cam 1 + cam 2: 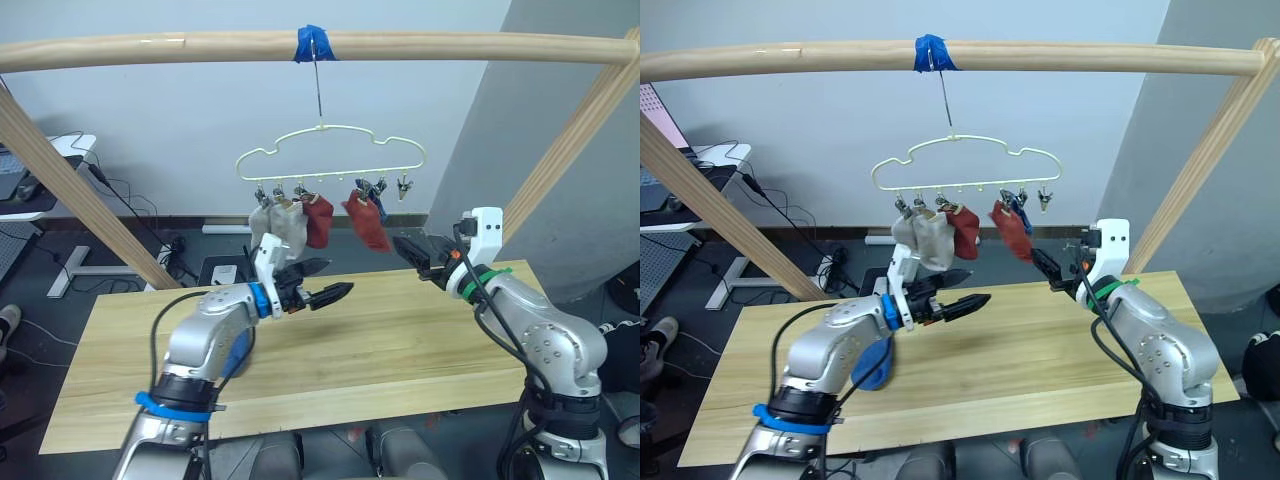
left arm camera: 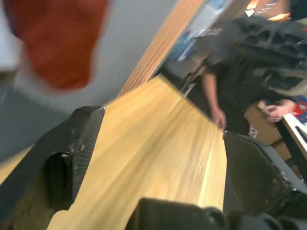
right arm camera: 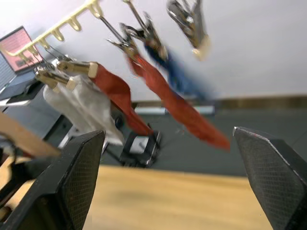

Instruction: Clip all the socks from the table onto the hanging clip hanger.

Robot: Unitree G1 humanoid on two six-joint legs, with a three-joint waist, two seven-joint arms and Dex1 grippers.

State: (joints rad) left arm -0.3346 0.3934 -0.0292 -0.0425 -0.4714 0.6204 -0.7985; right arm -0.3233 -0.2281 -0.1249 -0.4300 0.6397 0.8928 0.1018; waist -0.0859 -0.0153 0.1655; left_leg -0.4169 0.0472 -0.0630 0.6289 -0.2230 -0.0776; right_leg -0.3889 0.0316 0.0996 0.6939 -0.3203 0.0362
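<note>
The cream clip hanger [image 1: 330,150] hangs by its hook from the rail. Clipped to it are two light grey socks [image 1: 276,220], two brick red socks [image 1: 318,218] [image 1: 367,224] and a blue sock [image 3: 175,76] behind the right red one. The rightmost clip [image 3: 191,21] holds nothing. Another blue sock [image 1: 874,366] lies on the table [image 1: 400,340], partly under my left forearm. My left gripper [image 1: 328,280] hovers open above the table below the grey socks. My right gripper [image 1: 410,246] is open just right of the red sock, holding nothing.
A thick wooden rail [image 1: 450,45] with blue tape [image 1: 314,43] spans overhead on slanted wooden posts [image 1: 80,195] at both sides. A person in dark clothes [image 2: 218,91] stands beyond the table's end. Desk legs and cables lie on the floor behind.
</note>
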